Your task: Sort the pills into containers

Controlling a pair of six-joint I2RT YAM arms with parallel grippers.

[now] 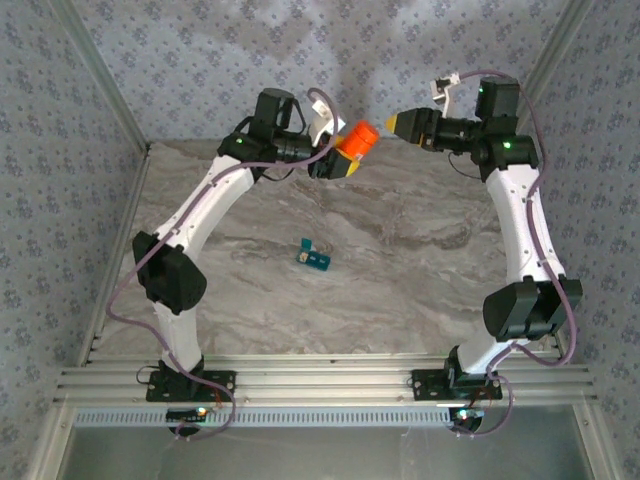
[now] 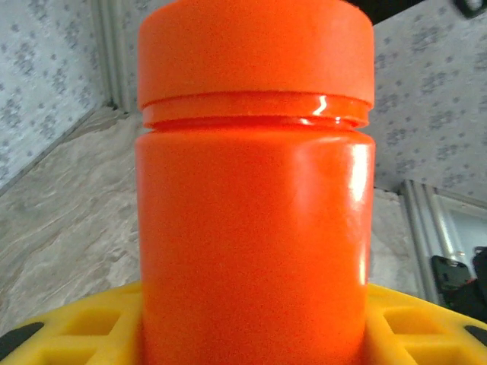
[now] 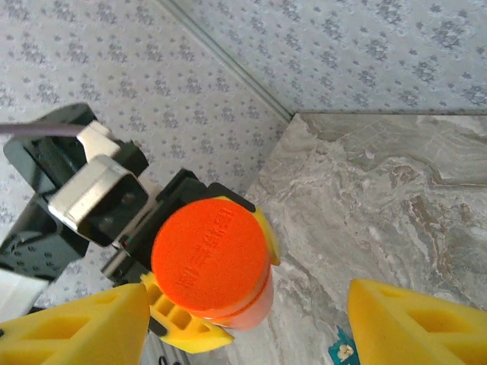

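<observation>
Pincer on the left (image 1: 348, 158) grips an orange bottle (image 1: 358, 140), cap on, up above the desk (image 1: 420, 230). Right pincer (image 1: 393, 123) faces the cap with jaws spread, just short of it. A teal pill box lies on the desk between both arms, well apart from the bottle; one compartment shows a pale speck.

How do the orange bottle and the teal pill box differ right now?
The orange bottle is a capped cylinder; the teal pill box is a short flat strip. The bottle is held sideways in the air by the left pincer; the pill box rests on the table. Neither is touched by the open right pincer.
</observation>
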